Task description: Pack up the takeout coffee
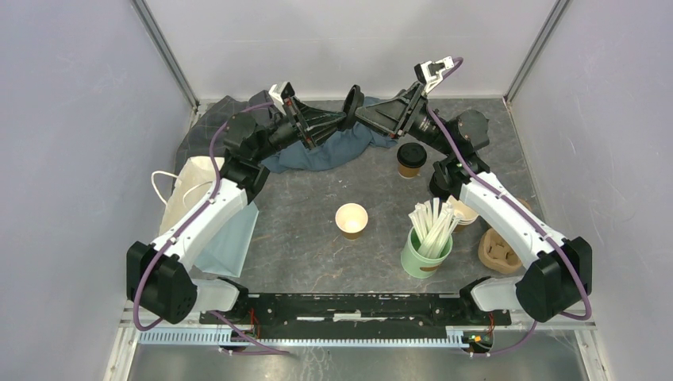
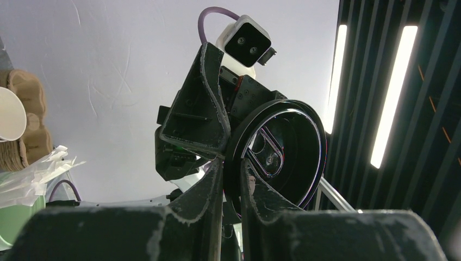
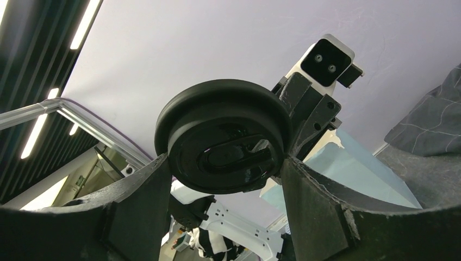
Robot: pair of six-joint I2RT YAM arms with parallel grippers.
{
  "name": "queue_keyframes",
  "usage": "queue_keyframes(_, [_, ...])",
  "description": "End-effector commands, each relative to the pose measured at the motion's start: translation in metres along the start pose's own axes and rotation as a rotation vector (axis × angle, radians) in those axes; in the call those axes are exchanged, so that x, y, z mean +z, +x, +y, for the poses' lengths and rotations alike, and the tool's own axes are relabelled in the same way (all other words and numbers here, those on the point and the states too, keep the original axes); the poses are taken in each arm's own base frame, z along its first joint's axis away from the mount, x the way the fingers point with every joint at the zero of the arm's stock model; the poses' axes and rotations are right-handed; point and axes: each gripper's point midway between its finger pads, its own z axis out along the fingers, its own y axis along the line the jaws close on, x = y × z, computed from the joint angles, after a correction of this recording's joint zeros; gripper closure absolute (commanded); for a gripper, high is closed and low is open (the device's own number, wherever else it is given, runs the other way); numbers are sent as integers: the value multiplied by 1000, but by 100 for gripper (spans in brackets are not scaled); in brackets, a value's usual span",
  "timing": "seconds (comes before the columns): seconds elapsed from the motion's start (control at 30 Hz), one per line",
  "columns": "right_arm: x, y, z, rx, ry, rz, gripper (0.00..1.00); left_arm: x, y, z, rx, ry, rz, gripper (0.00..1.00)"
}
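left arm (image 1: 206,218) and right arm (image 1: 508,210) reach from six o'clock to meet at twelve above the tabletop (image 1: 301,238). left tool (image 2: 232,163) pinches the black lid (image 2: 282,147) by its rim; right tool (image 3: 225,163) grips it across its width. the left can let go next. one takeout coffee (image 1: 412,159) stands at one o'clock.

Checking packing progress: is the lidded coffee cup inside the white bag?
No, the lidded coffee cup stands on the table, away from the bag.

Robotics lab cell: white panel walls (image 1: 71,119) on aluminium posts (image 1: 164,51) boxed in a grey counter (image 1: 301,230), robot arms (image 1: 202,218) were bolted to its edge, strip lights (image 2: 394,98) overhead.
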Motion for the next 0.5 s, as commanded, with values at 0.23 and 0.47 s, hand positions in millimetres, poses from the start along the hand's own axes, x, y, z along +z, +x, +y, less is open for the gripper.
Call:
queue_keyframes(0.23, [0,-9,28,-52,-90,-45,36,-6,6,1,-16,0,11,89])
queue_keyframes(0.47, [-2,-6,26,-47,-82,-44,37,-8,5,7,-7,-19,-3,65])
